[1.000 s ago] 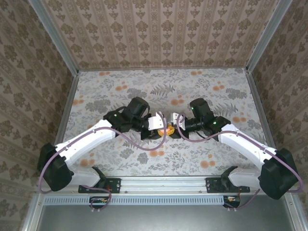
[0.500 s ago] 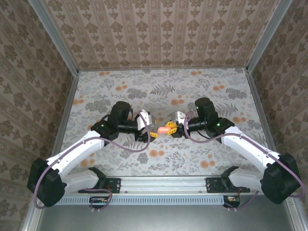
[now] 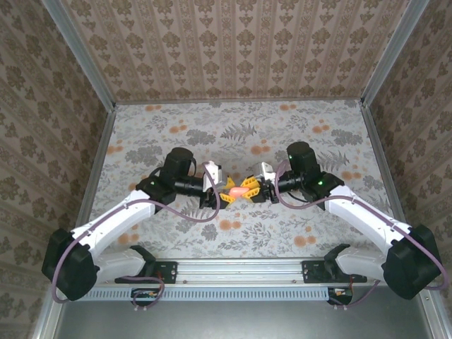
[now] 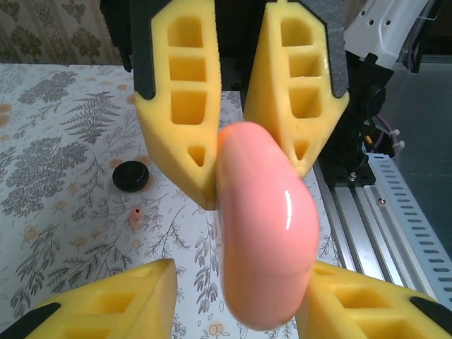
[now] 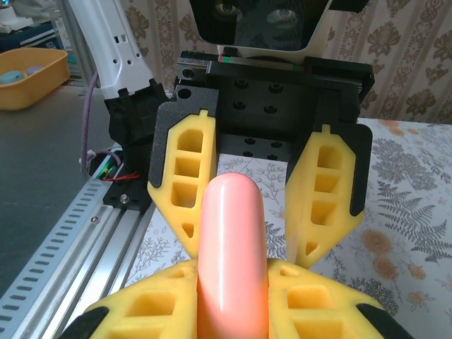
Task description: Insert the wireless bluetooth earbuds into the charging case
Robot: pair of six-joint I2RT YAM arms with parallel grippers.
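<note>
our right gripper (image 5: 233, 275) clamps the closed case (image 5: 232, 226) over the middle of the table (image 3: 304, 134); the left gripper (image 4: 240, 272) stands part open round its free end. closing off-centre, we could squirt the slick case loose.

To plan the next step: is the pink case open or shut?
Shut: the case shows a smooth, unbroken shell, no lifted lid.
</note>
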